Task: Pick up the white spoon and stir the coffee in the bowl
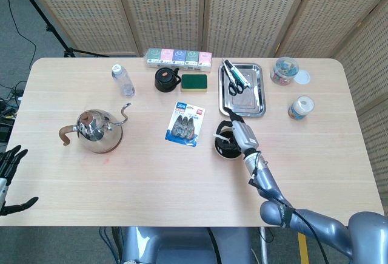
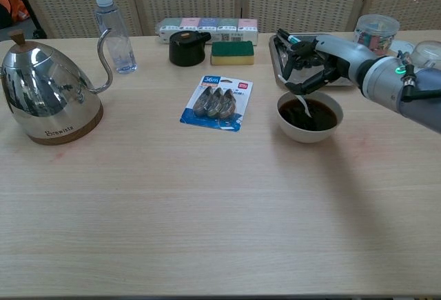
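While our right hand point(image 2: 306, 62) grips the white spoon point(image 2: 301, 101) in the bowl's point(image 2: 309, 130) coffee point(image 2: 313, 115), our left hand point(image 1: 9, 176) rests open-fingered.

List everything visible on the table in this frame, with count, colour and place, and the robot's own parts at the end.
Bowl: one, white, holding dark coffee, right of centre.
White spoon: one, tip in the coffee.
Kettle: one, steel, left side.
Water bottle: one, clear, back left.
Black pot: one, back centre.
Sponge: one, green and yellow, beside the black pot.
Box row: one, pastel, back edge.
Blister pack: one, blue, centre.
Metal tray: one, silver, holding scissors and pens.
Jars: two, clear, back right.
Right hand: holds the spoon over the bowl.
Left hand: over the table's front left corner, fingers spread.
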`<action>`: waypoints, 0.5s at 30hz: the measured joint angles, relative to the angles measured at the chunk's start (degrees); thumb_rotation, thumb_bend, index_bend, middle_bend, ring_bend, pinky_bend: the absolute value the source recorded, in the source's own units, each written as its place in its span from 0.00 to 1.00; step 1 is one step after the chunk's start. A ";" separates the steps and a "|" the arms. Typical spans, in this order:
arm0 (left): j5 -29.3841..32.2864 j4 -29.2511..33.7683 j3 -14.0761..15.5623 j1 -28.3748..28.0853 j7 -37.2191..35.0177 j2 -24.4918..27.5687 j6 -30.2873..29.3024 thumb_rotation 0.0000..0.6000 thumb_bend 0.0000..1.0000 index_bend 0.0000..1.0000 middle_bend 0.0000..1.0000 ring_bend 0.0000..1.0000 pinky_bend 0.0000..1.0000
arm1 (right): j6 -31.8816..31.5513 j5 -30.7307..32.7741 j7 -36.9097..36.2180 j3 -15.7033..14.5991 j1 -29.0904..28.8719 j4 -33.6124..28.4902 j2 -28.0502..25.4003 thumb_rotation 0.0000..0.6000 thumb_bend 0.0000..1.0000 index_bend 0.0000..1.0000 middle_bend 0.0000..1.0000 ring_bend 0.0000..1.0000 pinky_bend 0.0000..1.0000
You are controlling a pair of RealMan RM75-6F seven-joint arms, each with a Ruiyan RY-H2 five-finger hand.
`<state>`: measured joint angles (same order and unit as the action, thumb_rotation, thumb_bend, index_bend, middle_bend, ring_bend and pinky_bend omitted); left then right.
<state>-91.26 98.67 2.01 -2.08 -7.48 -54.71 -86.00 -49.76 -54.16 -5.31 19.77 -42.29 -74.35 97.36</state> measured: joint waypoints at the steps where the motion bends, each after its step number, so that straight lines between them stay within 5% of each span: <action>1: 0.01 0.02 0.00 -0.01 0.11 -0.02 0.02 1.00 0.00 0.00 0.00 0.00 0.00 | -0.13 -0.12 0.03 -0.10 0.24 -0.45 -0.42 1.00 0.52 0.60 0.00 0.00 0.00; 15: -0.97 0.36 0.55 0.08 1.49 -0.49 -0.04 1.00 0.00 0.00 0.00 0.00 0.00 | -1.62 -1.66 0.04 -3.04 4.81 -12.87 -7.14 1.00 0.52 0.60 0.00 0.00 0.00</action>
<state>-92.23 99.03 2.56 -1.99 -5.99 -55.20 -86.04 -51.38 -55.82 -5.27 16.73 -37.48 -87.22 90.22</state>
